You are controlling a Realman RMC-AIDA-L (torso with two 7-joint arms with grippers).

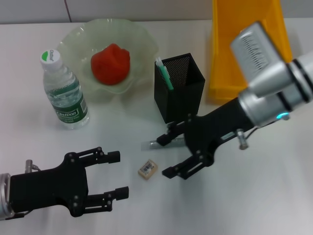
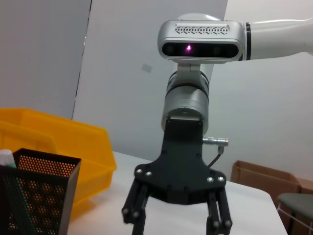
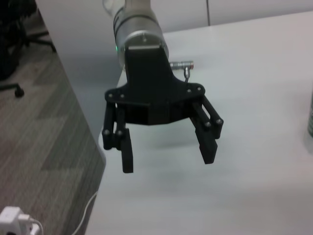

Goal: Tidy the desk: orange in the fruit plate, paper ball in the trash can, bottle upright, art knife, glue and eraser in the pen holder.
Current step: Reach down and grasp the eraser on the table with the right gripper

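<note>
The right hand point(image 1: 172, 154), fingers apart, hovers over a clear tube point(image 1: 155, 143) it partly hides, beside the pen holder point(image 1: 179, 87). The eraser point(image 1: 147, 169) lies on the counter point(image 1: 254, 196). The left hand point(image 1: 117, 174) waits open, its arm cut off.

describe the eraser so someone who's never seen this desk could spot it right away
Start at the black mesh pen holder in the middle of the white desk and look toward the robot. The eraser lies flat on the bare desk there, between the open left gripper and the open right gripper, touching neither. It is the only small tan block with a printed label.
</note>
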